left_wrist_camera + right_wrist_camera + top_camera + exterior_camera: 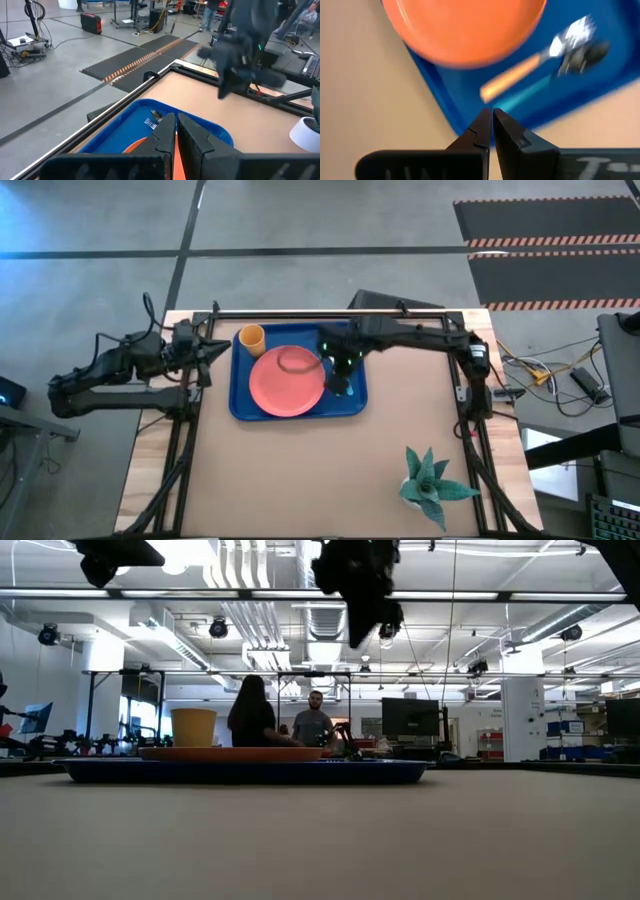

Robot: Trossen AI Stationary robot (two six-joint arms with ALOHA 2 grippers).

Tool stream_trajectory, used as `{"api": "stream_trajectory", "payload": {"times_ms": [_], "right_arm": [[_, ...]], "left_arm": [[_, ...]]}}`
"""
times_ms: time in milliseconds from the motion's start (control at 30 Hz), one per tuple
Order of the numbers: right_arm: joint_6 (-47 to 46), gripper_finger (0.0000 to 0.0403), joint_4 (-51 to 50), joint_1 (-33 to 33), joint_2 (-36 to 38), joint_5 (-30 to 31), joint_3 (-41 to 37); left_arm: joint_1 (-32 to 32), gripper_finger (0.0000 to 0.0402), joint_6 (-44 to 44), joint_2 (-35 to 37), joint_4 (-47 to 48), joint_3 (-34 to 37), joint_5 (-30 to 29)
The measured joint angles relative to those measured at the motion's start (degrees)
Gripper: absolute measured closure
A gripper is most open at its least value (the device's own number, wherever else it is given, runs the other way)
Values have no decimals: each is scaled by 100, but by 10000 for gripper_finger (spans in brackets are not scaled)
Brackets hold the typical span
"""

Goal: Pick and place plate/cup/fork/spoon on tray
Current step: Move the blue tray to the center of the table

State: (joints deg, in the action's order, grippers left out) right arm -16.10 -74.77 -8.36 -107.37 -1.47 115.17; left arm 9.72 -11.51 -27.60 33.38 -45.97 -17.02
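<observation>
The blue tray (240, 405) lies at the table's far middle. On it rest the salmon plate (285, 385) and, at its far left corner, the yellow cup (251, 338), upright. The orange-handled fork (517, 75) and the teal-handled spoon (527, 94) lie side by side on the tray floor (470, 95), right of the plate (465, 30). My right gripper (491, 120) is shut and hovers well above them (365, 615), touching nothing. My left gripper (176, 127) is shut, held in the air just off the tray's left edge (212, 350).
A potted green plant (430, 485) in a white pot (305, 132) stands at the table's near right. Black frame rails (330, 312) run along the table's far edge and sides. Bare tabletop lies in front of the tray. People stand in the room behind (315, 725).
</observation>
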Motion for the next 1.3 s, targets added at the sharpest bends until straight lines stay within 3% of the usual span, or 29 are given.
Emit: {"api": "stream_trajectory", "payload": {"times_ms": [167,333,567,1300], "right_arm": [[-381,394,-108,423,0,235,-874],[-859,394,135,775,-7,915,-1677],[-1049,394,1199,968,-4,955,-2443],[-1397,394,2832,1014,-4,722,-3358]], "left_arm": [[2,402,-8,6,7,-18,-2],[0,402,-8,172,7,-16,-4],[2,402,-8,388,11,-11,-17],[1,402,-10,477,325,17,-90]]}}
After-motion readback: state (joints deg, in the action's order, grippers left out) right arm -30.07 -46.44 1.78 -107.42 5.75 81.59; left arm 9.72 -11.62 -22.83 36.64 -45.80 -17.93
